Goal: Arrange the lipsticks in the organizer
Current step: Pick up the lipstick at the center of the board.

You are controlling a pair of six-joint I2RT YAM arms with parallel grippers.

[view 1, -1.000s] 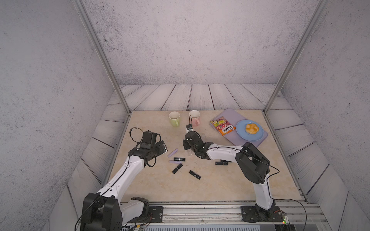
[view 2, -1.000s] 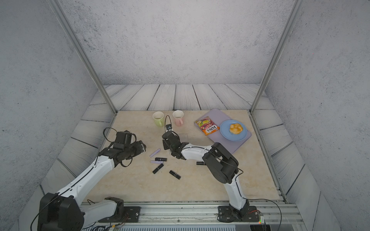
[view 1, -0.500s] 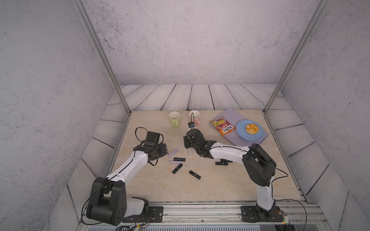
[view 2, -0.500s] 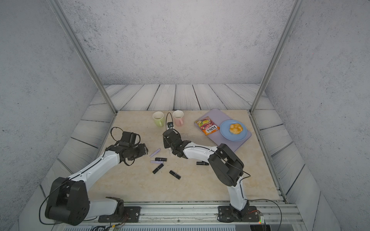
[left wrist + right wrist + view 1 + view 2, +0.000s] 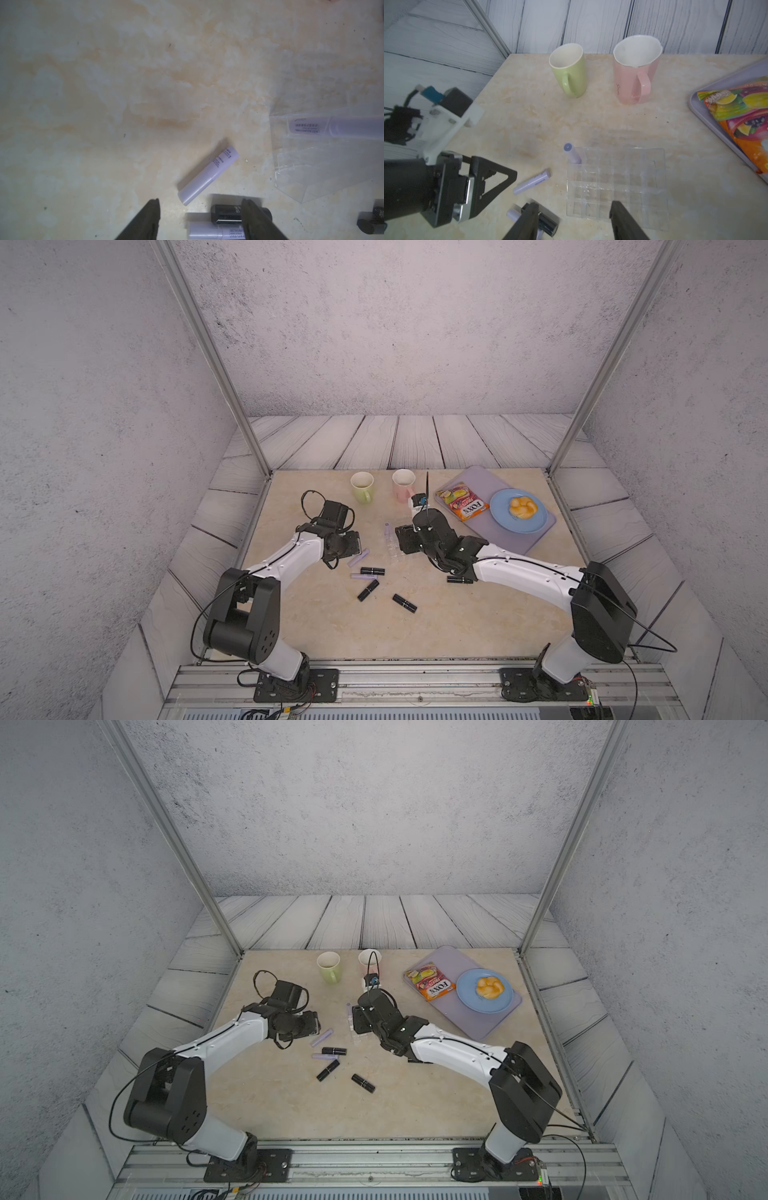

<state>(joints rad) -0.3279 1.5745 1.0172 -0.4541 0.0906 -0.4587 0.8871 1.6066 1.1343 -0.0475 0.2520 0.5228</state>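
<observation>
The left claw [image 5: 200, 201], open and empty, hangs just beside the loose lilac lipstick [image 5: 208, 175] on the bench [image 5: 104, 83]. The long axis of this lipstick slants away from the claw. The right claw [image 5: 573, 203], also open, hovers by the organizer [image 5: 616, 180], farther off.

I count one clear organizer [image 5: 616, 182] on the worktop [image 5: 457, 626] and seven lipsticks in sight, three lilac and four black. One standing lilac lipstick [image 5: 387, 527] sits in a corner cell of the organizer. Two lying lilac lipsticks [image 5: 359, 559] and three black lipsticks [image 5: 372, 571] lie near the organizer on the left arm's side. A fourth black lipstick [image 5: 460, 580] lies on its other side. Beyond the organizer there are two mugs, a green mug [image 5: 362, 487] and a pink mug [image 5: 403, 485]. There is also one lilac tray [image 5: 536, 541], one blue plate [image 5: 503, 518], one snack packet [image 5: 462, 502] and one bun [image 5: 523, 507].
</observation>
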